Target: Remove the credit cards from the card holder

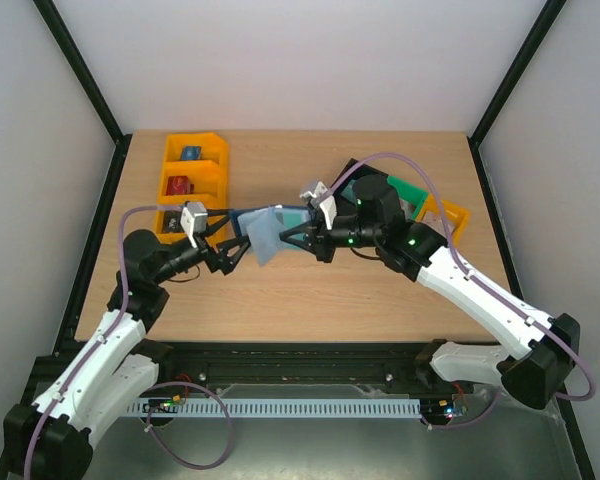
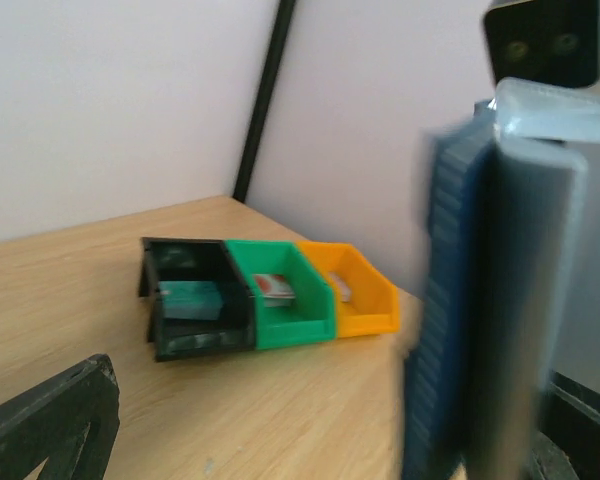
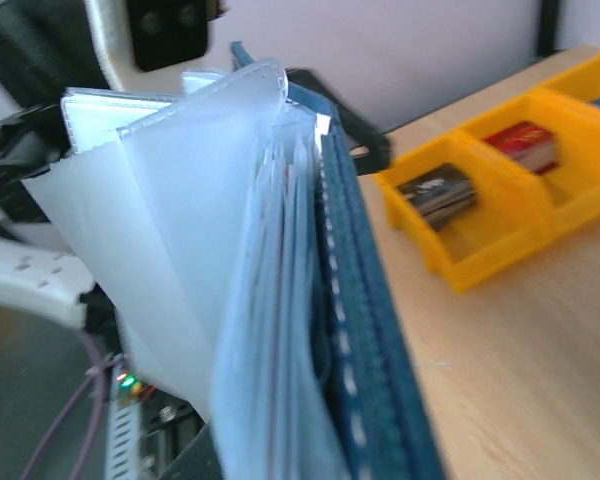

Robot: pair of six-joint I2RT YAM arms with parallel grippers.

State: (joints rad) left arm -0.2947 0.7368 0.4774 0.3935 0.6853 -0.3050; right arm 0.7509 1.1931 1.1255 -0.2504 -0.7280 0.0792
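The card holder [image 1: 268,234] hangs open in the air over the table's middle, between my two grippers. My right gripper [image 1: 298,238] is shut on its right side. In the right wrist view its navy stitched cover [image 3: 372,300] and several pale translucent sleeves [image 3: 195,230] fan out and hide the fingers. My left gripper [image 1: 230,240] is at the holder's left edge with its jaws spread wide. In the left wrist view the holder [image 2: 450,300] stands edge-on at the right, close by the right-hand finger. I cannot pick out any credit cards among the sleeves.
A yellow bin [image 1: 192,170] with small blue and red items stands at the back left and also shows in the right wrist view [image 3: 500,210]. Black [image 2: 195,300], green [image 2: 285,295] and orange [image 2: 360,295] bins stand at the back right, behind my right arm [image 1: 460,280].
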